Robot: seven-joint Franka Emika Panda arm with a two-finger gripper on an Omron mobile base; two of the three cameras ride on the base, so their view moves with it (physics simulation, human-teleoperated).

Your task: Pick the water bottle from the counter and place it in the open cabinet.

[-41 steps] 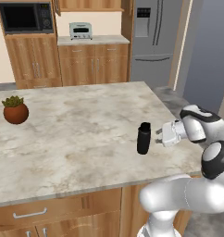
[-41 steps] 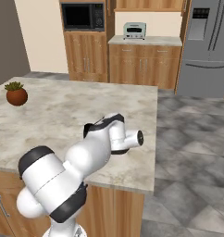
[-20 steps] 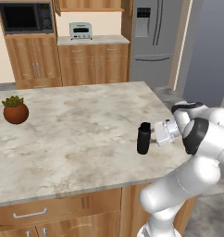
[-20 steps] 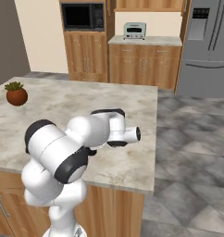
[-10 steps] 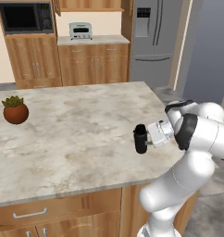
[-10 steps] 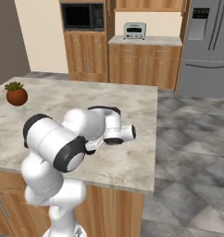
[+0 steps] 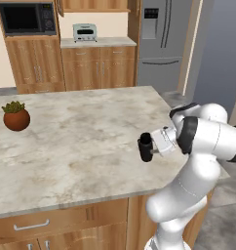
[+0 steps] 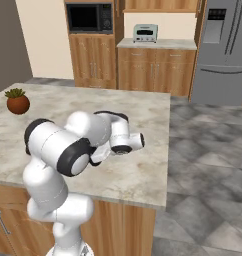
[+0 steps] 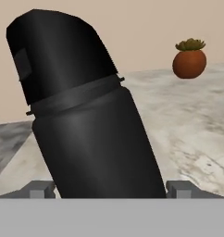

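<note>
The greatest risk was judged to be a tipping of the water bottle [image 9: 86,125]; in the hand view it was seen leaning between the fingertips [image 9: 40,189], so an early lift could let it slide out. The bottle stood on the counter [image 7: 81,141] near its right edge, directly at the gripper [image 7: 150,147]; whether the jaws were already pressed on it could not be told.

Both base views look forward and down over the beige-grey marbled stone counter [image 7: 81,132]; the hand view sits close, level along it.
</note>
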